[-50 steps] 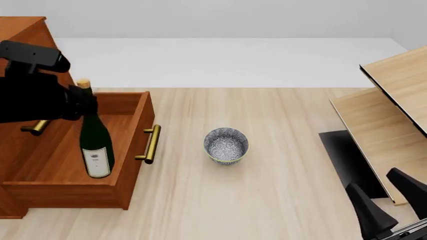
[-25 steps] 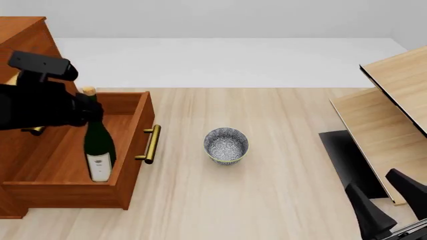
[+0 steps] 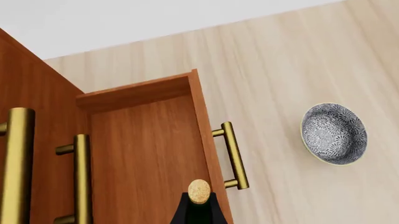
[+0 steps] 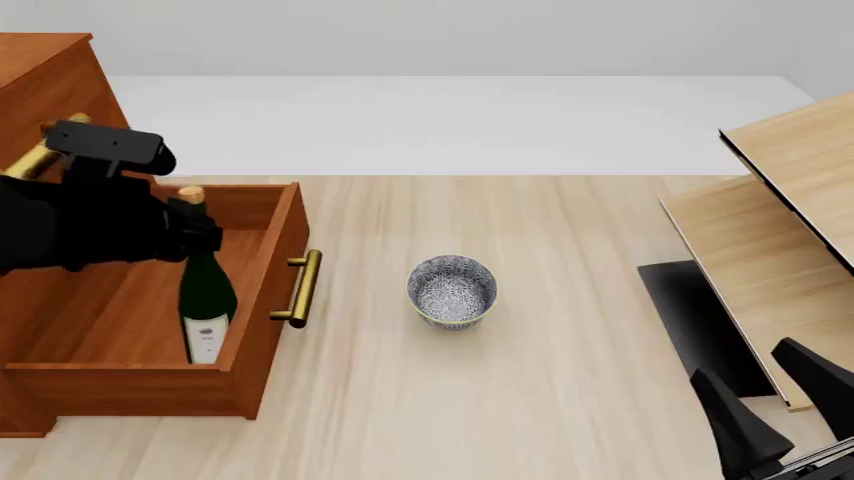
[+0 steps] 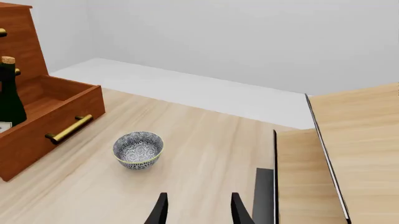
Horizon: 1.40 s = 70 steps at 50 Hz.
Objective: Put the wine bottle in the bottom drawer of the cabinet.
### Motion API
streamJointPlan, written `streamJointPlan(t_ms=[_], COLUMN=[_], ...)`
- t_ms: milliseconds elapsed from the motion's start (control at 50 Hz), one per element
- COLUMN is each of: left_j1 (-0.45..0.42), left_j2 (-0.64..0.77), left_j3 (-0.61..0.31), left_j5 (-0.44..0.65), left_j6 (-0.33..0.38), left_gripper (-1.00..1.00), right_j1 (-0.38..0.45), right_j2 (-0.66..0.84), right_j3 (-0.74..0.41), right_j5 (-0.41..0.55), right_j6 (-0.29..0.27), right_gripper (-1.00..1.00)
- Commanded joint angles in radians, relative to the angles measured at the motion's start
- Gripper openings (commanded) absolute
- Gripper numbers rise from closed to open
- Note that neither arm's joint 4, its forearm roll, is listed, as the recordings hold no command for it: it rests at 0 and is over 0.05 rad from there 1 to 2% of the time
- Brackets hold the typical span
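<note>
The wine bottle [image 4: 207, 292] stands upright inside the open bottom drawer [image 4: 94, 385] of the reddish-brown cabinet [image 4: 47, 70], close to the drawer's front wall. Its base is hidden behind that wall. My left gripper [image 4: 195, 234] is shut on the bottle's neck just under the gold cap [image 4: 191, 194]. The left wrist view shows the cap [image 3: 199, 191] and the drawer's brass handle [image 3: 232, 155]; my fingers show at the bottom of that picture. The right wrist view also shows the bottle [image 5: 7, 95]. My right gripper [image 5: 199, 212] is open and empty, low at the near right.
A patterned blue-and-white bowl [image 4: 451, 290] sits on the table right of the drawer handle [image 4: 304, 288]. Pale light-wood slanted panels [image 4: 781, 215] and a black pad [image 4: 694, 320] stand at the right. The two upper drawer handles [image 3: 81, 177] show above the open drawer.
My left gripper has lowered the wine bottle deeper into the bottom drawer and shifted it a little to the right. The right arm has not moved.
</note>
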Motion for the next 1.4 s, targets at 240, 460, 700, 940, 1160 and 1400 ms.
streamJointPlan(t_ms=[240,460,700,940,1160,1400], left_j1=[-0.031,-0.052,-0.048,-0.031,-0.005,0.005], left_j2=[0.07,0.126,0.181,0.217,0.242,0.269], left_j3=[0.016,0.012,-0.012,-0.006,0.005,0.011], left_j5=[-0.059,-0.102,-0.134,-0.166,-0.195,-0.219], left_j6=[-0.019,-0.043,-0.064,-0.075,-0.077,-0.078], left_gripper=[-1.0,-1.0,-1.0,-1.0,-1.0,-1.0], right_j1=[-0.01,-0.012,-0.016,-0.02,-0.023,-0.025], right_j2=[0.0,-0.001,0.0,-0.001,0.0,0.0], right_j3=[-0.002,-0.001,0.002,0.003,0.004,0.004], right_j5=[0.0,0.001,0.003,0.006,0.009,0.015], right_j6=[0.0,0.002,-0.001,0.001,0.002,0.0], right_gripper=[1.0,1.0,1.0,1.0,1.0,1.0])
